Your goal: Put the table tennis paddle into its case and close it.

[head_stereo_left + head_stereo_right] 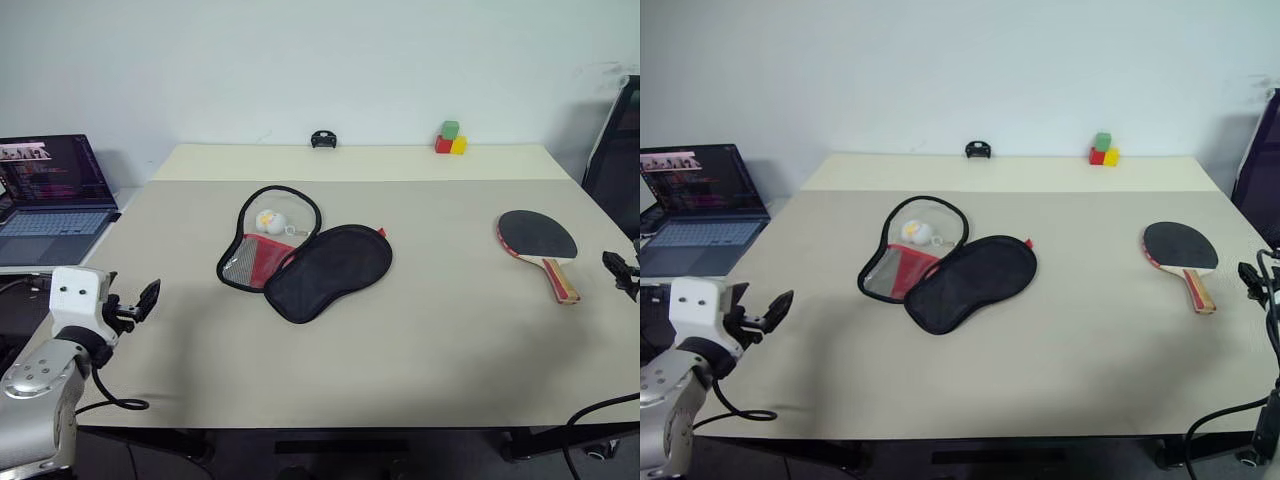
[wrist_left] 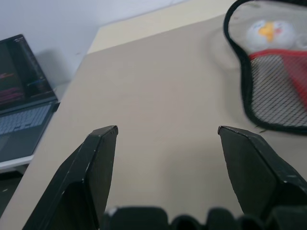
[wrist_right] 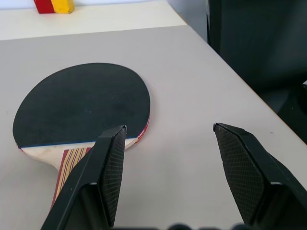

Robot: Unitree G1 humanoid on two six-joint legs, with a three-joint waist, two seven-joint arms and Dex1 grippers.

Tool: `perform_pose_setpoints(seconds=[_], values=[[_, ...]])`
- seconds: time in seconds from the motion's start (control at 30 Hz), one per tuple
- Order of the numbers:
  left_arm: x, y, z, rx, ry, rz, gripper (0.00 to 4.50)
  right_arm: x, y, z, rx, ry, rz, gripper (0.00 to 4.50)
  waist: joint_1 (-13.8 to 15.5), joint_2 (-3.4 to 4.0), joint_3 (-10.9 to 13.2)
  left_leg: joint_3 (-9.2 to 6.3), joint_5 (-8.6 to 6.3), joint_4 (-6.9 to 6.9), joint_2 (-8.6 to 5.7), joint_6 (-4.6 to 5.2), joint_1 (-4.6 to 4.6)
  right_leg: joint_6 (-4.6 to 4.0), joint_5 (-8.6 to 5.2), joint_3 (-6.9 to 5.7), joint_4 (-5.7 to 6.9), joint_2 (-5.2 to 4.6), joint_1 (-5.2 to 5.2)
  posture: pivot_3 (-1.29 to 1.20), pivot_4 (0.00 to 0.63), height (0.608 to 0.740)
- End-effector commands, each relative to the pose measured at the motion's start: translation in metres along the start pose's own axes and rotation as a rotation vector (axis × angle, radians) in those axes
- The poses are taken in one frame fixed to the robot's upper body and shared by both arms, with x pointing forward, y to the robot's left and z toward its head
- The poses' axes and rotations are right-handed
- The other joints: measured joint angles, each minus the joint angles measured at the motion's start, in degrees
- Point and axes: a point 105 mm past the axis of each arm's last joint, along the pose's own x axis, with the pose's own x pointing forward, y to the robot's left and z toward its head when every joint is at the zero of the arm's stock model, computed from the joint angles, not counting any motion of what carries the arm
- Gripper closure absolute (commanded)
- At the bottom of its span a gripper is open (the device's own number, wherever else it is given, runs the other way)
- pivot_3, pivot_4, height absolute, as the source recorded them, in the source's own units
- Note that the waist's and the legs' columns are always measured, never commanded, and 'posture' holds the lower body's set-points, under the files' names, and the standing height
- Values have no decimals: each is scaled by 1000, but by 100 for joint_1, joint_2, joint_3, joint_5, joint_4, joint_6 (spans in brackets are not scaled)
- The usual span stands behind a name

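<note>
The table tennis paddle (image 1: 539,245) lies flat on the right side of the table (image 1: 420,350), black rubber face up, its striped wooden handle pointing toward the near edge; no brand or lettering on it can be read. The table itself is the biggest thing before me, pale beige, with a lighter strip along the far side. Its case (image 1: 305,262) lies near the middle, unzipped and spread open: the black lid half rests toward me, and the other half, with its mesh panel and red fabric, lies behind it inside the black zipper rim, where the small white ball charm (image 1: 270,221) sits. I can make out no logo on the case. A laptop (image 1: 50,190) stands open off the table's left edge, its screen lined with text too small to read. At the far edge sit a small black object (image 1: 322,139) and a stack of green, red and yellow blocks (image 1: 450,139). My right gripper (image 3: 168,132) hovers released, fingers wide apart, just beside the paddle at its handle end, not touching it. My left gripper (image 2: 165,134) is likewise spread and empty at the table's left side, well apart from the paddle, with the case's open half ahead of it.
</note>
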Motion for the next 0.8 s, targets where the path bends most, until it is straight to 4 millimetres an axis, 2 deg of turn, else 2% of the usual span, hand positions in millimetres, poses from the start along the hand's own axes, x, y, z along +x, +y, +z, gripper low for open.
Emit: perform_pose_setpoints(seconds=[0.03, 0.17, 0.37, 0.53, 0.67, 0.8], values=[[4, 7, 13, 44, -49, 26, 837, -2, -4, 25, -60, -54, 9, 1360, -1, 0, 0, 1, 0, -2, 0, 0, 1, 0, 0, 1, -1, 0, 0, 0, 150, 740], [10, 14, 22, 41, -108, 71, 837, -1, -2, 23, -51, -52, 14, 1360, 2, 0, 0, 5, 0, -8, 0, 0, 3, 0, 0, 5, -4, 0, -1, 0, 150, 740], [14, 14, 27, 32, -143, 25, 837, 4, 15, 38, -17, -108, 102, 1360, -19, 0, 0, 17, 0, -17, 2, -1, 7, 0, 0, 14, -5, 0, -4, 0, 150, 740], [13, 20, 26, 12, -146, 21, 837, 6, 65, 24, 41, -39, 360, 1360, -21, -2, -1, 29, 0, -21, 17, -1, 9, 0, 0, 21, -3, 12, -9, 0, 150, 740], [16, 18, 31, -24, -167, -24, 837, -5, 91, 25, -23, -47, 474, 1360, 17, -1, -1, 26, 0, -21, 20, -1, 2, 0, 0, 20, 1, 13, -19, 0, 150, 740], [22, 16, 39, -22, -189, -80, 837, -23, 108, 24, -96, -23, 572, 1360, 91, -1, -1, 26, 1, -11, 19, -2, -42, 1, 1, 19, 7, 12, -65, 0, 150, 740]])
